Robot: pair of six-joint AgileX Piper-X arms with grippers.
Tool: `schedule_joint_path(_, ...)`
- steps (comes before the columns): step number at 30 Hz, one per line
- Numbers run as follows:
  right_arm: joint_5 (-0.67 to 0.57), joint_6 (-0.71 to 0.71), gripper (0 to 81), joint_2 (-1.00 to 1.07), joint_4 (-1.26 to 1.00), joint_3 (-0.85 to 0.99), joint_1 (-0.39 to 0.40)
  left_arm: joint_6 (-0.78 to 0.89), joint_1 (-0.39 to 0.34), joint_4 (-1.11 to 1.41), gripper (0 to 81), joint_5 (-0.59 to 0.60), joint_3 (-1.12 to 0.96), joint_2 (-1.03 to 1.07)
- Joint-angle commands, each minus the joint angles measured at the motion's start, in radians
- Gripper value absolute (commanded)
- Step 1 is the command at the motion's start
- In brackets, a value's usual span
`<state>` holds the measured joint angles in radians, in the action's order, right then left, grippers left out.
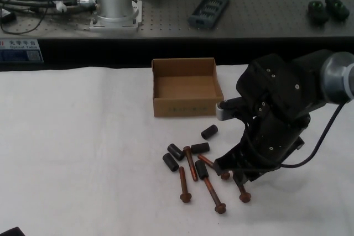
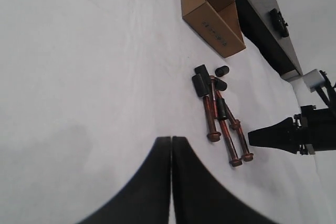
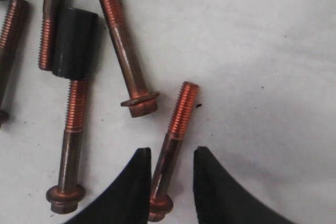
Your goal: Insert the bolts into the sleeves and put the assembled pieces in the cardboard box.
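On the white-clothed table point(image 1: 83, 136), the right claw point(image 3: 172, 156) stands with its fingers apart, straddling the shank of a copper-coloured threaded bolt point(image 3: 176, 124); a gap shows on one side. More such bolts point(image 1: 191, 164) and short black cylindrical sleeves point(image 1: 209, 132) lie scattered just beside it, in front of the open brown cardboard box point(image 1: 185, 106). One sleeve point(image 3: 75, 40) sits over a bolt's shank. Well apart from the pile, the left claw point(image 2: 171, 182) hangs with fingers pressed together, holding nothing.
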<state>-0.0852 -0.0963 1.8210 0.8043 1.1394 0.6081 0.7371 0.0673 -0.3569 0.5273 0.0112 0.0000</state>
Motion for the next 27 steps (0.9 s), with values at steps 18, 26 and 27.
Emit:
schedule_joint_path(18, -0.013, -0.094, 21.3, 0.078, 0.021, 0.011, 0.0, -0.02, 0.002, 0.015, 0.6, -0.008, -0.011, 0.0)
schedule_joint_path(26, -0.015, -0.086, 10.4, 0.091, 0.031, 0.011, 0.0, -0.02, 0.002, 0.015, 0.6, -0.008, -0.011, 0.0)
schedule_joint_path(27, -0.015, -0.075, 5.5, 0.091, 0.031, 0.011, 0.0, -0.02, 0.002, 0.015, 0.6, -0.008, -0.011, 0.0)
